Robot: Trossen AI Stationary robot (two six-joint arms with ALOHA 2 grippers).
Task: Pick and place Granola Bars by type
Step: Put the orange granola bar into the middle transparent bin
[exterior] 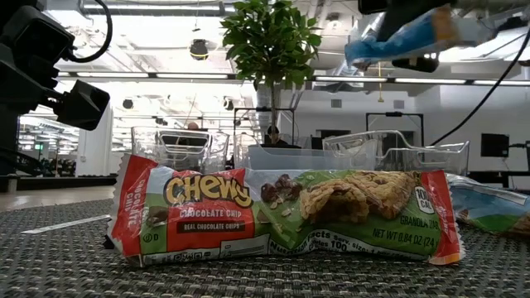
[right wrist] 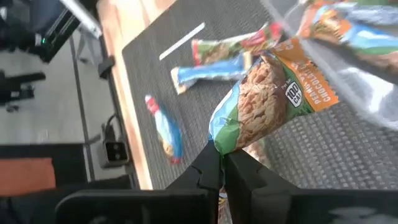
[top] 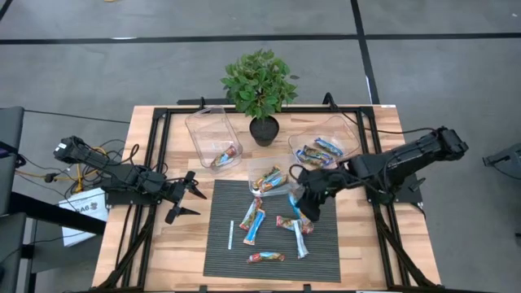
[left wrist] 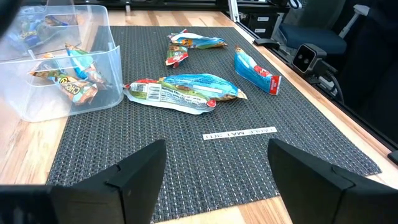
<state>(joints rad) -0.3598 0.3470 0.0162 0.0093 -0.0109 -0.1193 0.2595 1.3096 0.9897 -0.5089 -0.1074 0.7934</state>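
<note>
Now the right gripper (right wrist: 219, 163) is clamped on one end of a green-and-orange wrapped granola bar (right wrist: 267, 99), lifted above the dark ribbed mat (top: 326, 252). Next it likely needs carrying to the clear plastic bin (top: 346, 130) holding matching bars. The left gripper (top: 186, 198) waits open over the worktop.

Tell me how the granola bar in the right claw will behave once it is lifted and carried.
The granola bar is pinched only at one wrapper end by the right claw, so it will probably droop and swing. Its crinkled foil looks glossy, so it may slip. It seems light, judging by the thin, flat packet.
</note>
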